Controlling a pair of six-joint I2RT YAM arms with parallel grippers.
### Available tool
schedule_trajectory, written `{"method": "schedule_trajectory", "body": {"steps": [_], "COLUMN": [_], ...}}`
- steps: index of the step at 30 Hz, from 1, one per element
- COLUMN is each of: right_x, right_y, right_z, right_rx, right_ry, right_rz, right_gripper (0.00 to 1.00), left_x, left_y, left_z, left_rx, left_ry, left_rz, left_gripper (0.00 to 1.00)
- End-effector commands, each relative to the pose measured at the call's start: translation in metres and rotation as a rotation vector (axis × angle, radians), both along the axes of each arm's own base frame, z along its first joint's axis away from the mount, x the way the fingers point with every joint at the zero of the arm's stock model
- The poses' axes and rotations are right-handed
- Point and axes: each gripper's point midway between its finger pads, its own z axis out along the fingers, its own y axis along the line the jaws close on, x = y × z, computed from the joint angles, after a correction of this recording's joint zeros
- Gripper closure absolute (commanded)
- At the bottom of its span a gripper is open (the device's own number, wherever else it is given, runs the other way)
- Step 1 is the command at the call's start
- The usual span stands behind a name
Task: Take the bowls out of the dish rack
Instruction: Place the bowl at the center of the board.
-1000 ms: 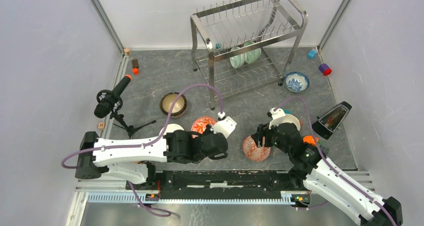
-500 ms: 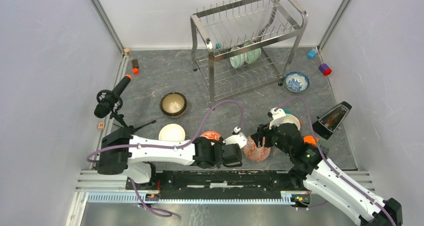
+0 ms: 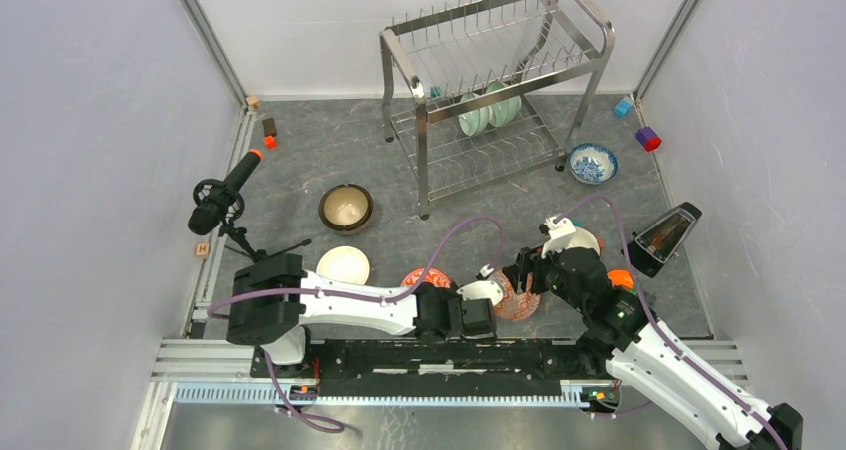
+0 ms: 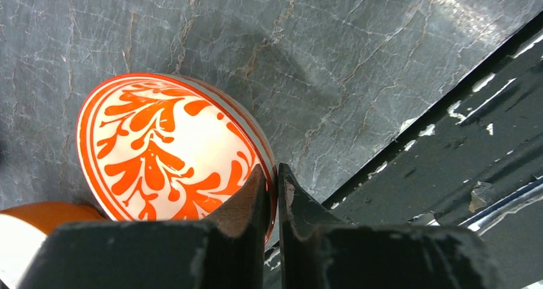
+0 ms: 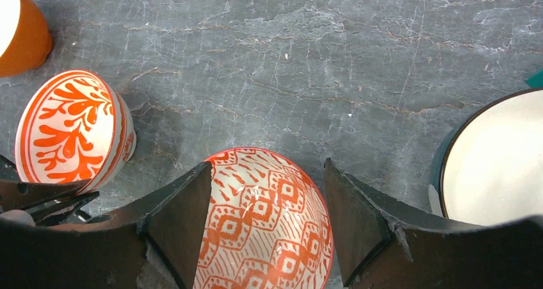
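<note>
At 12 o'clock on the desk (image 3: 329, 151), the dish rack (image 3: 494, 81) stands upright near the back wall. Two pale green bowls (image 3: 489, 114) stand on edge, side by side, in its lower tier.

Bowls on the desk:
- blue-and-white bowl (image 3: 592, 163), 2 o'clock, near the rack's right foot, not touching it
- dark brown bowl (image 3: 345, 208), 9 o'clock, mouth up
- white bowl (image 3: 342, 265), 8 o'clock, mouth up, apart from the brown one

At 6 o'clock, close to the near edge, both arms meet over two red-orange bowls.

The left fingers (image 4: 264, 181) are closed on the rim of the leaf-pattern bowl (image 4: 160, 148), one finger inside the rim and one outside. The bowl is tipped up on its edge. Cannot tell whether its lower side touches the desk.

The right fingers (image 5: 186, 206) are spread wide, one on each side of the diamond-pattern bowl (image 5: 262, 231). Cannot tell whether either finger touches it. In the right wrist view the leaf-pattern bowl lies at its 9 o'clock, near but not touching. A cream bowl with a dark rim (image 5: 493, 161) lies at its 3 o'clock, apart.

A microphone on a tripod (image 3: 224, 199) stands at 9 o'clock, at the desk's left edge.
</note>
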Motion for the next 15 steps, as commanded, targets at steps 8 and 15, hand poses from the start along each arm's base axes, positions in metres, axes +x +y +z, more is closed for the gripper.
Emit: {"method": "schedule_trajectory", "body": {"steps": [8, 15], "right_x": [0.004, 0.008], "right_y": [0.002, 0.012], "right_z": [0.019, 0.033], "right_rx": [0.008, -0.022], "right_ry": [-0.033, -0.040], "right_rz": [0.011, 0.067], "right_gripper": [0.27, 0.25], "left_x": [-0.017, -0.022], "left_y": [-0.033, -0.020], "left_z": [0.034, 0.074], "left_rx": [-0.160, -0.303], "left_ry": [-0.013, -0.024], "left_rz": [-0.030, -0.008], "left_gripper": [0.33, 0.19]}}
